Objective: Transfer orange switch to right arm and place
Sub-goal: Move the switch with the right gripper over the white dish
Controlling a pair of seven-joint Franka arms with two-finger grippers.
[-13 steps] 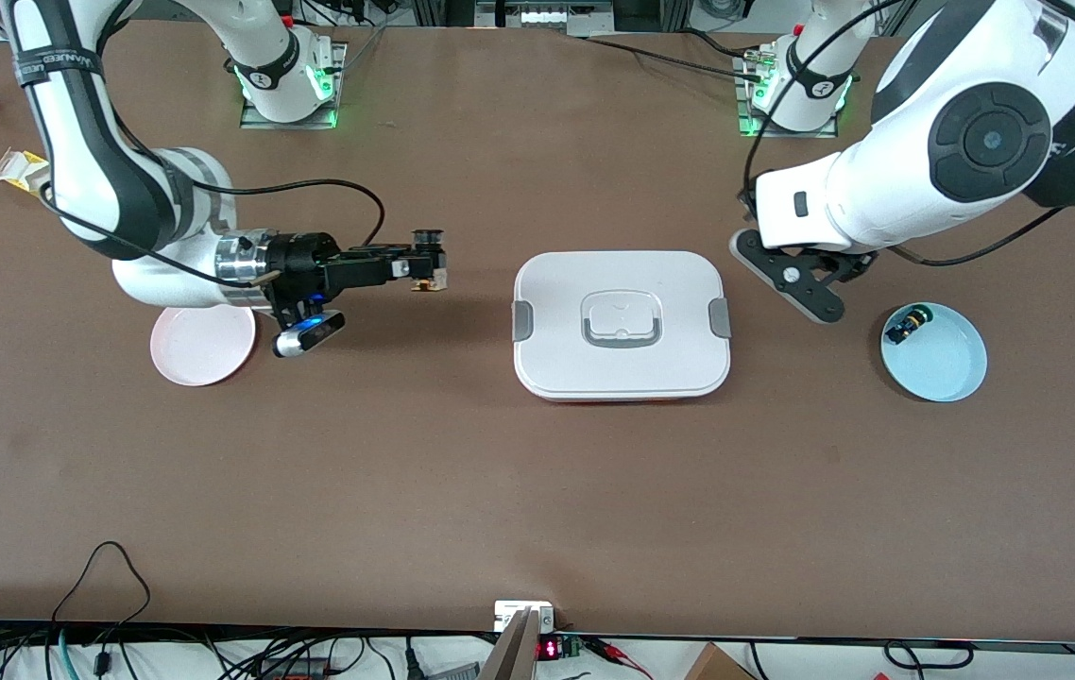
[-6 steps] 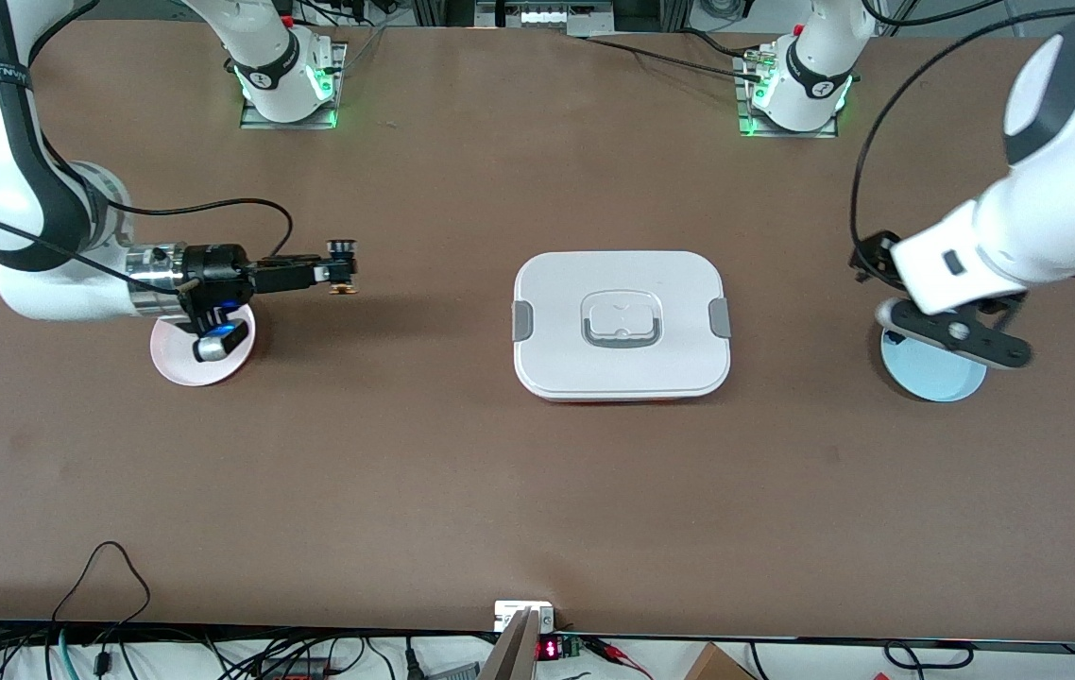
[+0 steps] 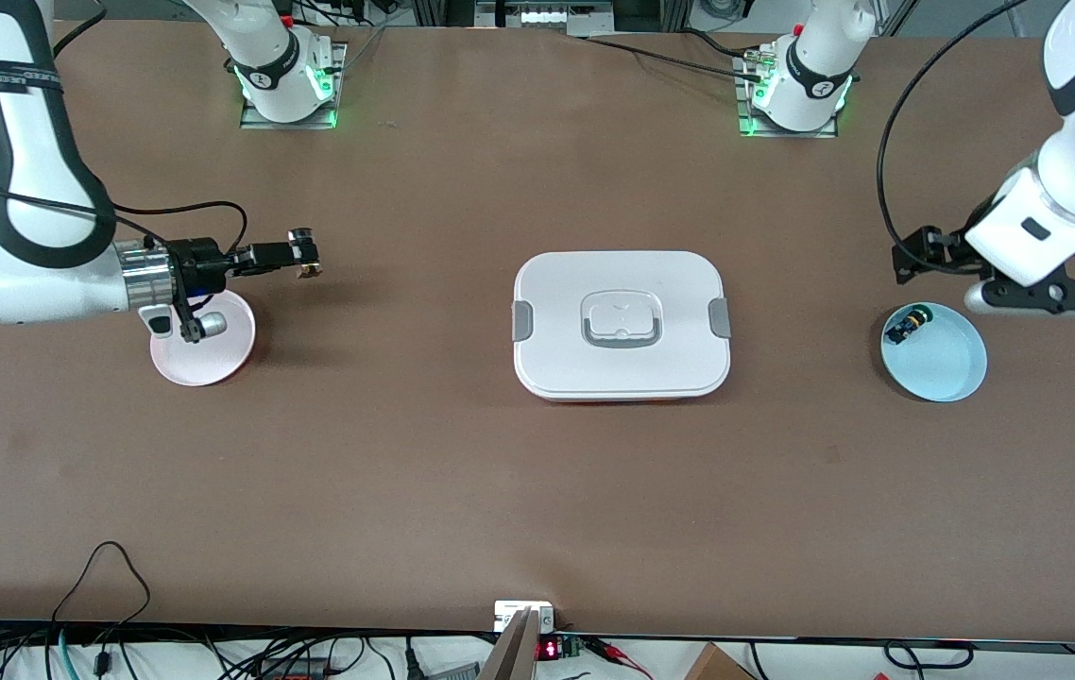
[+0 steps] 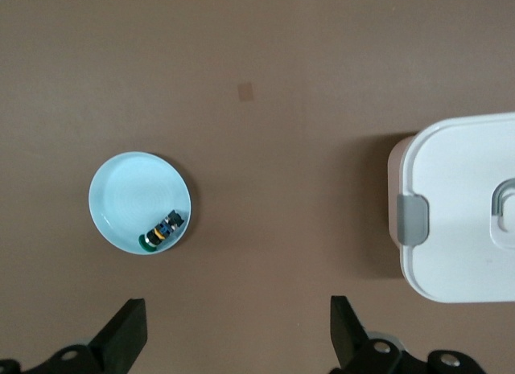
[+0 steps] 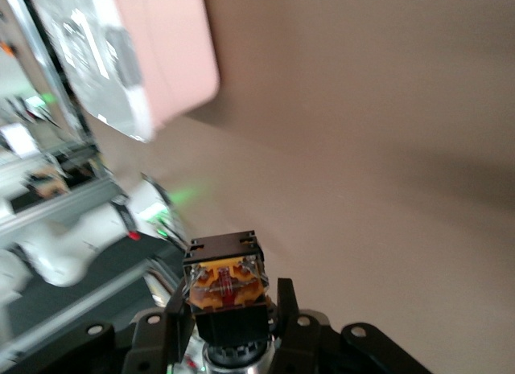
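Right gripper (image 3: 303,253) is clamped on the orange switch (image 3: 305,253), held up over bare table beside the pink plate (image 3: 216,364), toward the right arm's end of the table. Right wrist view shows the switch (image 5: 228,281) pinched between the two black fingers (image 5: 294,326), its orange and tan terminal end facing the camera. Right arm (image 3: 27,246) reaches out sideways, wrist over the pink plate's edge.

Left gripper (image 3: 1048,297) hangs with fingers spread wide, nothing between them, over the table just beside the blue plate (image 3: 948,368) at the left arm's end. Left wrist view shows both fingertips (image 4: 129,342) well apart. Blue plate (image 4: 121,205) holds a small black switch with a green ring (image 3: 908,326), lying near the rim.

White lidded box (image 3: 621,326) sits mid-table between the two plates, lid on, grey clips at both ends.
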